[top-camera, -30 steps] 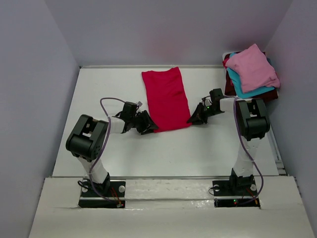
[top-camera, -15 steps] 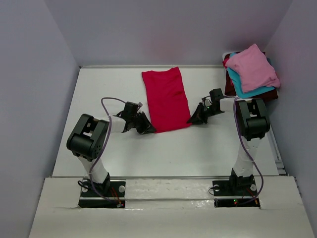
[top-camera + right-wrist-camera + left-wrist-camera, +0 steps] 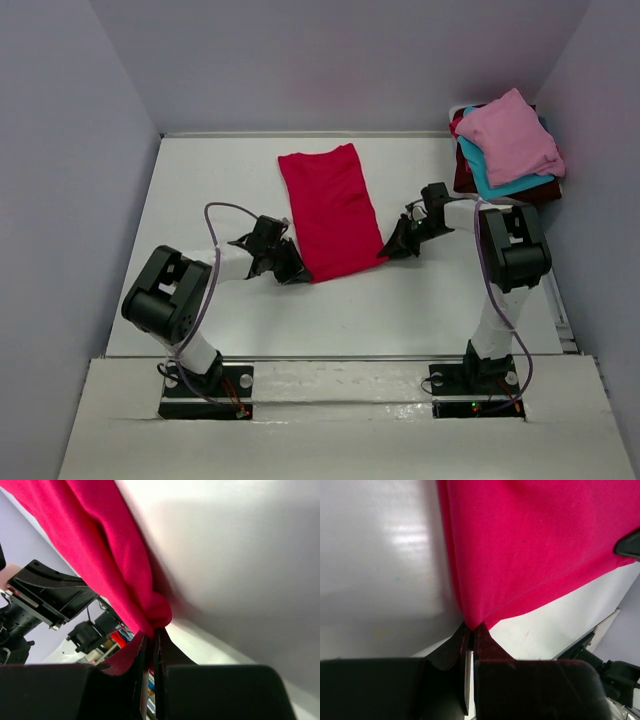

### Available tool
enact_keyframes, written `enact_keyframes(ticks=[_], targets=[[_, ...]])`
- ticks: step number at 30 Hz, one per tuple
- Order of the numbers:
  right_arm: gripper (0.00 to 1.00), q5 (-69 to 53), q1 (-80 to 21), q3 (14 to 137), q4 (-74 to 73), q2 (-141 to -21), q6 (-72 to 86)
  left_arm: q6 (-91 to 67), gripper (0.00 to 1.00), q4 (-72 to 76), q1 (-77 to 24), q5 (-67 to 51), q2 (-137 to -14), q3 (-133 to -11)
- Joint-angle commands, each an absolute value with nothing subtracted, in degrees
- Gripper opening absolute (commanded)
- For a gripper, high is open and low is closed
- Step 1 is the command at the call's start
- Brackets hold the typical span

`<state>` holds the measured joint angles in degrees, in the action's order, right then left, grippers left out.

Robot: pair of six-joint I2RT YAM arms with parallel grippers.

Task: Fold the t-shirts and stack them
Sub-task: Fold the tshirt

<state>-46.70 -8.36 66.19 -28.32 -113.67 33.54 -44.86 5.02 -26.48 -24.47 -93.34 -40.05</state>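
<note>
Four shirts out there, one red shirt point(image 3: 330, 210), one pink shirt point(image 3: 510, 135), one teal shirt point(image 3: 490, 181), one maroon shirt point(image 3: 462, 177), two arms, left arm point(image 3: 165, 295) and right arm point(image 3: 512, 250), two grippers, left gripper point(image 3: 299, 272) and right gripper point(image 3: 390, 248), and just one table point(image 3: 400, 310)

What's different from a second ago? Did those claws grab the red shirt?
Yes. The left gripper and right gripper pinched shut on the near corners of the red t-shirt and tugged it slightly toward the near side. The pile of shirts at the far right has not moved.

At table point(image 3: 200, 180) centre, spread t-shirt point(image 3: 330, 210); at far-right corner, t-shirt stack point(image 3: 508, 145).
</note>
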Motion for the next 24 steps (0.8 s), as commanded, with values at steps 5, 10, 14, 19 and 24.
enact_keyframes(ticks=[5, 10, 14, 19, 24], targets=[[0.07, -46.8, -9.7, 58.2, -31.3, -104.0, 32.2, -44.6, 0.06, -10.8, -32.7, -18.2, -89.0, -34.5], [0.07, -47.5, -9.8, 52.3, -34.3, -98.1, 30.2, -47.7, 0.06, -14.2, -36.3, -18.0, -82.4, -33.4], [0.07, -48.0, -10.3, 48.9, -36.4, -92.3, 29.4, -49.7, 0.06, -19.8, -38.0, -16.3, -76.3, -32.9], [0.07, -48.4, -10.3, 47.6, -40.2, -85.5, 29.8, -50.8, 0.06, -26.4, -39.0, -15.2, -68.1, -34.1], [0.07, -47.0, -10.3, 51.0, -43.5, -80.7, 29.9, -51.2, 0.06, -32.4, -39.0, -12.1, -64.2, -39.8]])
